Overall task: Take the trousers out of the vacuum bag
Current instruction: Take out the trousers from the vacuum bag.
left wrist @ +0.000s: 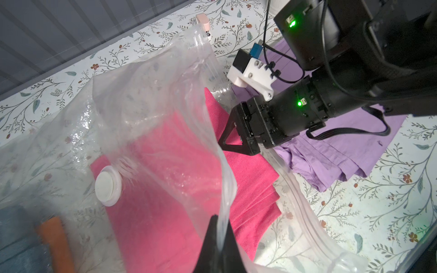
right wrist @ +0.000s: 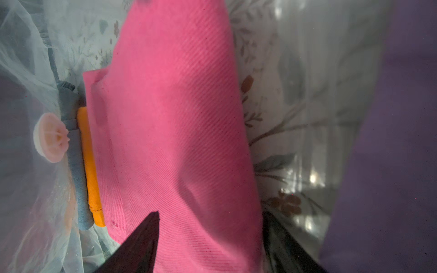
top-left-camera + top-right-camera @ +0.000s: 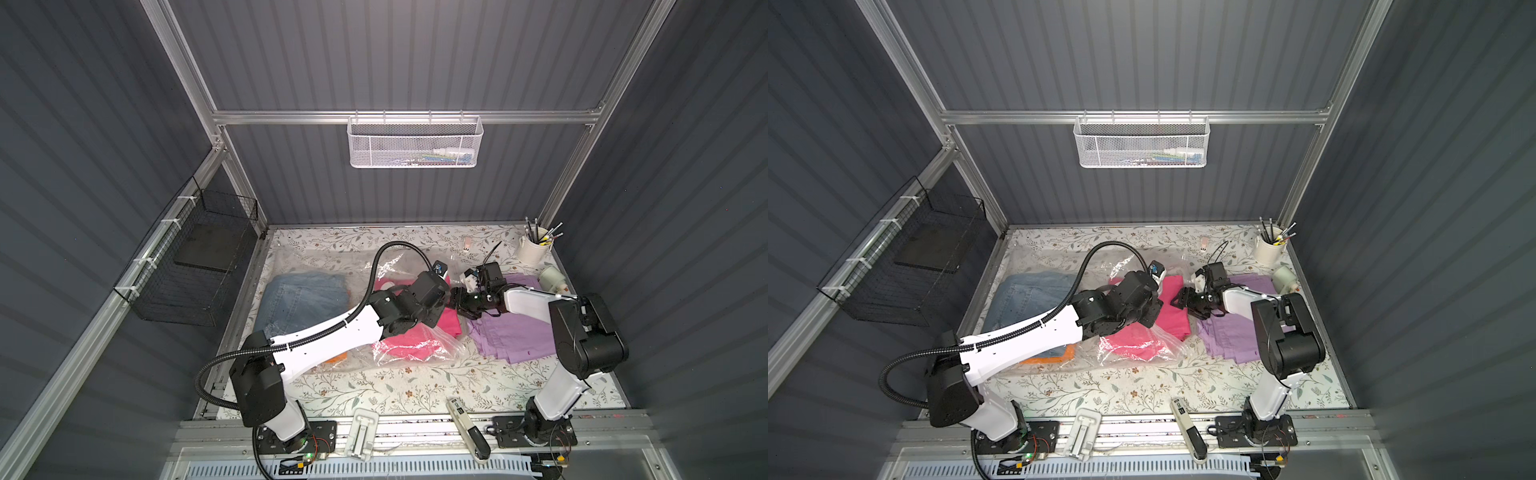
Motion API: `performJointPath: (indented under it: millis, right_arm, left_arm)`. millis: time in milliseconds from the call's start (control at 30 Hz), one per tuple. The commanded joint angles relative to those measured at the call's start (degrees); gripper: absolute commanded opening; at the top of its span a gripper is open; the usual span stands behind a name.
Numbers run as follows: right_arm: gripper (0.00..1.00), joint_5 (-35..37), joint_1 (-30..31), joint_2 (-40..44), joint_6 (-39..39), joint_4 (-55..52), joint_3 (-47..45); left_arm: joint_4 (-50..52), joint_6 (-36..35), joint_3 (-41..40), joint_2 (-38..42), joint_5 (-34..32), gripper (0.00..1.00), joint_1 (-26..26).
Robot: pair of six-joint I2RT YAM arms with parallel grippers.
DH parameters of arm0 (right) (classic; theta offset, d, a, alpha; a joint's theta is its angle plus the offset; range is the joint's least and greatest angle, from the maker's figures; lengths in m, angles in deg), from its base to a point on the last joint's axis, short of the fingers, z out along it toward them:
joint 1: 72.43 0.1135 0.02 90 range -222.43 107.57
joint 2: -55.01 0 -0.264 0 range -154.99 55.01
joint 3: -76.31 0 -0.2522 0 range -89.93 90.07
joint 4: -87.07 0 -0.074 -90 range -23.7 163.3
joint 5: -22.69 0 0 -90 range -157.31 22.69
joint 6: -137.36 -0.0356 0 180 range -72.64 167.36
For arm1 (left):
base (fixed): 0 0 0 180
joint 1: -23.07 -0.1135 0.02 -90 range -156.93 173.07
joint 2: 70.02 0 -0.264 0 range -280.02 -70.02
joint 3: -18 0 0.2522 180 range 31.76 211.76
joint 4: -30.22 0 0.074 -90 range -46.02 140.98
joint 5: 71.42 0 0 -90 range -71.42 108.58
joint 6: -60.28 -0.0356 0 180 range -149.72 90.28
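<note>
Right gripper (image 2: pixel 210 219) stands with jaws spread wide at the bag's mouth, one finger on either side of the hot pink trousers (image 2: pixel 170 118); the cloth lies between and under them, no pinch is made, and whether the tips touch the fabric cannot be told. Left gripper (image 1: pixel 220 227) is clamped tight on the upper film of the vacuum bag (image 1: pixel 146 82) at its open edge, holding that film lifted so the mouth gapes; the lower film lies on the table (image 3: pixel 415 386).

Step in hand, by my judgement: removal of the pink pair, with the reach made and the grasp not yet taken. The next move calls for the right jaws to close on the near fold, taking cloth and no plastic; then a draw straight out through the mouth toward the lilac pair, with the film held up by the left.

Findings outward:
- the pink pair lies in the bag, its near end uncovered where the film is lifted, and the white valve (image 1: pixel 108 185) sits over its far end;
- the lilac trousers (image 3: pixel 515 336) lie wholly outside on the table, just beside the mouth, under the right arm;
- the denim trousers (image 3: pixel 303 299) and the orange trousers (image 1: pixel 55 238) lie deeper inside, beyond the pink pair;
- three of the four garments are not yet out.
</note>
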Motion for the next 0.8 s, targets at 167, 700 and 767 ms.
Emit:
performJointPath:
  millis: [167, 700, 767]
  right_arm:
    - [0.61, -5.9, 1.4, -1.8, -1.2, 4.5, 0.1]
    - [0.59, -7.8, 2.1, -1.4, -2.9, 7.3, -0.3]
    - [0.61, -7.1, 2.1, -2.0, -2.7, 7.2, -0.8]
  left_arm:
    - [-0.5, -1.0, 0.1, -1.4, 1.5, 0.00, -0.4]
    - [-0.7, -0.7, -0.5, -0.7, 1.7, 0.00, -0.3]
    - [-0.7, -0.8, -0.7, -0.6, 1.7, 0.00, -0.3]
